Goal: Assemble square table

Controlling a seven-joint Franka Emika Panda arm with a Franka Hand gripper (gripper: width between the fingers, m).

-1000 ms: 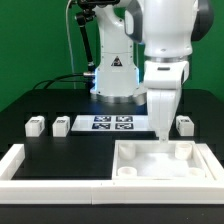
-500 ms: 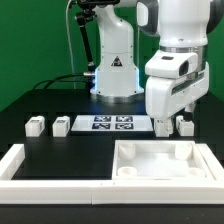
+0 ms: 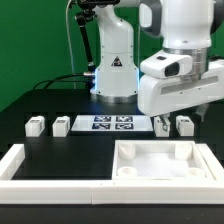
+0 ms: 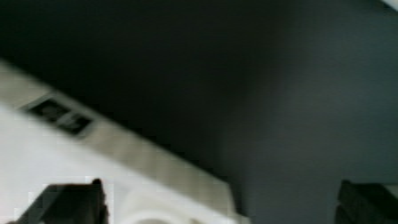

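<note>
The white square tabletop (image 3: 160,162) lies rim-up at the front right, with round corner sockets showing. Four short white legs lie in a row behind it: two at the exterior view's left (image 3: 36,126) (image 3: 61,126) and two at its right (image 3: 162,125) (image 3: 184,125). My gripper (image 3: 162,112) hangs behind the tabletop, near the right pair of legs, its fingers mostly hidden behind the hand. In the wrist view my gripper (image 4: 222,192) is open and empty. A tagged white edge shows beneath it.
The marker board (image 3: 112,123) lies flat between the leg pairs. A long white low wall (image 3: 40,165) frames the front and left of the workspace. The robot base (image 3: 115,70) stands at the back on the black table.
My hand has moved from low over the tabletop's back part. It has turned and swung toward the exterior view's right. No parts have moved.
</note>
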